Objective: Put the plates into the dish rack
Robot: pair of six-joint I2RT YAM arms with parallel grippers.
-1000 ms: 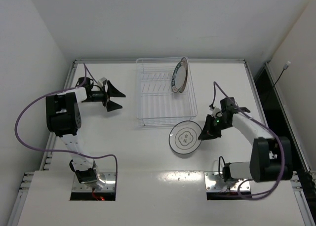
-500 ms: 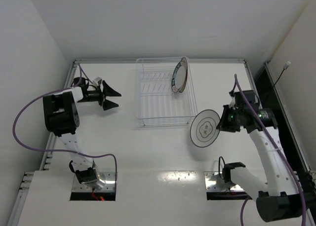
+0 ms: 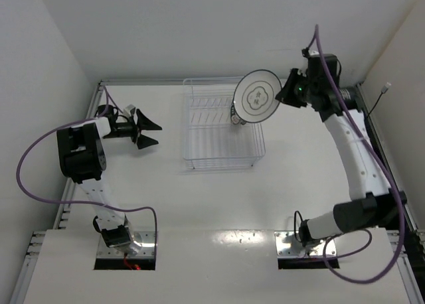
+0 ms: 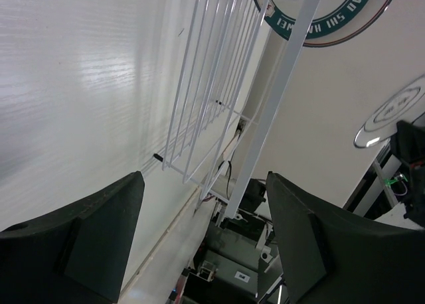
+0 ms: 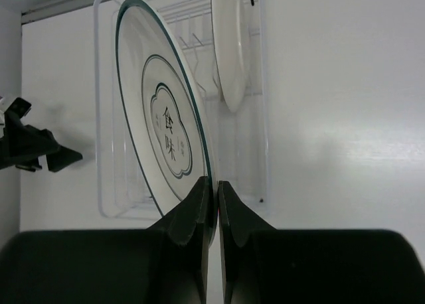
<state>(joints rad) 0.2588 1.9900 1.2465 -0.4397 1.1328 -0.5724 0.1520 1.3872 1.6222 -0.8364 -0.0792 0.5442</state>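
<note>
Gripping a white plate (image 3: 257, 97) by its edge, the right gripper (image 3: 290, 91) is holding it raised over the far right part of the dish rack (image 3: 219, 166). The plate is showing a thin dark ring, a lobed outline and two dark characters at its centre. In the overhead view its face is pointing up toward the camera. In the right wrist view the two fingers (image 5: 192, 211) are clenching tight on the plate's rim, and the plate is tilting out across the rack below.

The dish rack is sitting on the white table (image 3: 199, 204), a pale see-through wire basket with rows of upright tines. One teal-rimmed plate (image 3: 234, 117) is standing on edge inside it, along the rack's right side toward the far end. From overhead the held plate is overlapping it and hiding most of it. The left wrist view is showing white lettering around its teal rim.

The left gripper (image 3: 158, 133) is hovering to the left of the rack, well apart from it. Its jaws are spread wide, released and grasping nothing, and its fingertips are pointing toward the rack's left wall. A purple cable (image 3: 19, 170) is looping out from the left arm, farther left of the rack.
</note>
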